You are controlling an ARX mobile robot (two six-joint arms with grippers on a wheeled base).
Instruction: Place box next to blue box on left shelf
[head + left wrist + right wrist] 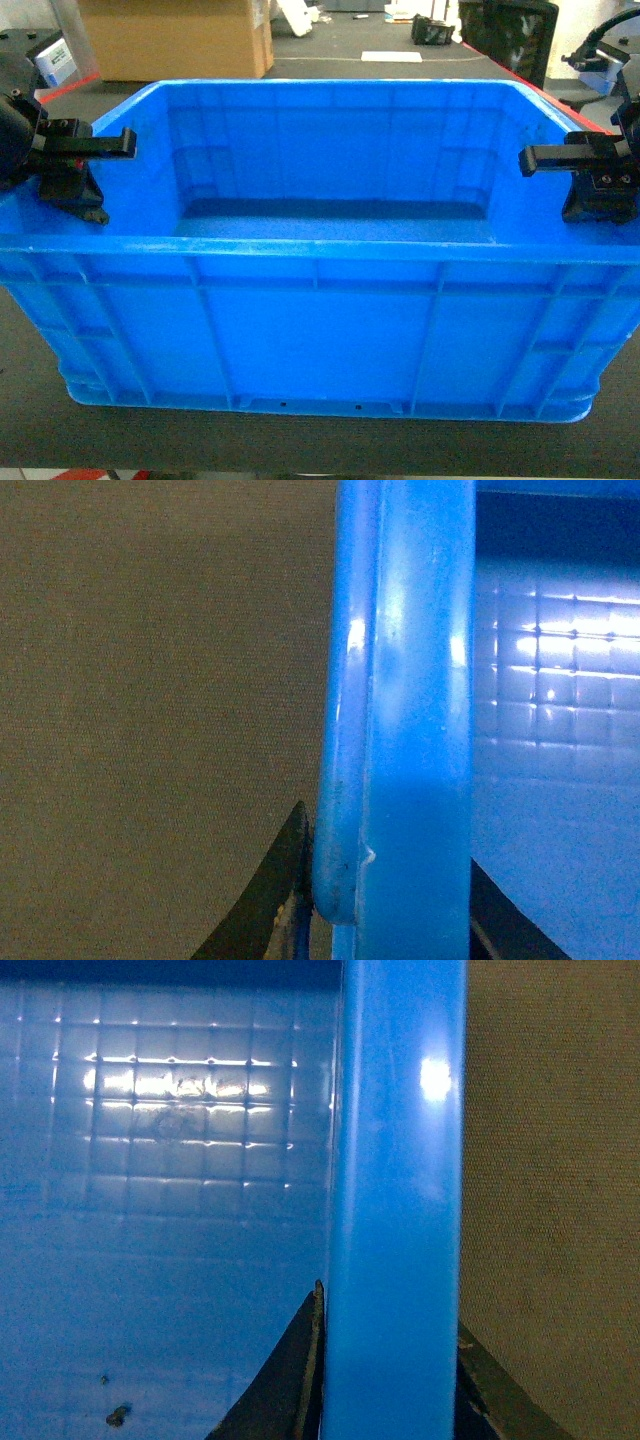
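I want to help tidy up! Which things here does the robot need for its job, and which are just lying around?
Needed for the job:
- the blue box
- the left gripper, on the box's left rim
- the right gripper, on the box's right rim

Just lying about:
- the cardboard box behind
- the black crate behind

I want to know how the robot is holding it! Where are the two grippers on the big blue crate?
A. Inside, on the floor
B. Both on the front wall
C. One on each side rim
C: the left gripper and right gripper each clamp an opposite side rim of the blue crate.
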